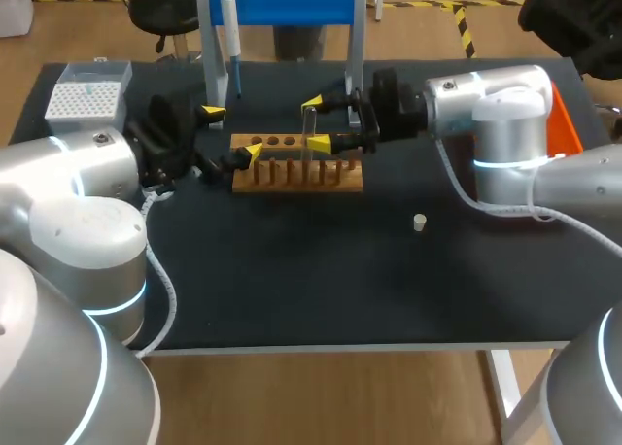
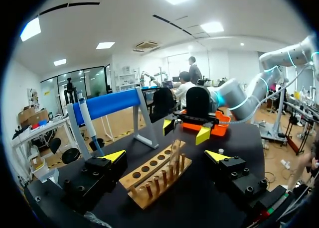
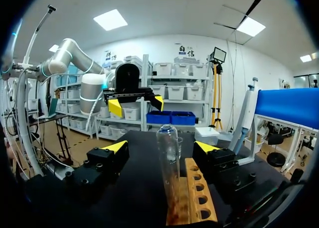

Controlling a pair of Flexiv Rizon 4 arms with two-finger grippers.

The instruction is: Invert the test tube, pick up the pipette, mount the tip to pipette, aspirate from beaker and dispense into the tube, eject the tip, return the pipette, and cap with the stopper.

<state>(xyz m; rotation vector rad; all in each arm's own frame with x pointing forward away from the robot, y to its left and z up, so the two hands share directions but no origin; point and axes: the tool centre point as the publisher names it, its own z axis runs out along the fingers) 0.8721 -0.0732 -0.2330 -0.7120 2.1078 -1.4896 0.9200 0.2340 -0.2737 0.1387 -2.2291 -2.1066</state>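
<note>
A clear test tube (image 1: 309, 139) stands upright on the wooden rack (image 1: 296, 176) in the middle of the table. My right gripper (image 1: 317, 124) is open around the tube, one yellow finger on each side; in the right wrist view the tube (image 3: 169, 158) sits between the fingers of my right gripper (image 3: 160, 147) with gaps on both sides. My left gripper (image 1: 233, 132) is open at the rack's left end, holding nothing. From the left wrist, my left gripper (image 2: 165, 156) faces the rack (image 2: 157, 175), the tube (image 2: 174, 143) and my right gripper (image 2: 187, 131). The pipette (image 1: 229, 27) hangs on the blue stand. A small stopper (image 1: 420, 222) lies on the table.
A white tip box (image 1: 87, 95) sits at the back left corner. The stand's blue bar (image 1: 292, 3) crosses behind the rack. An orange object (image 1: 564, 124) shows behind my right arm at the back right.
</note>
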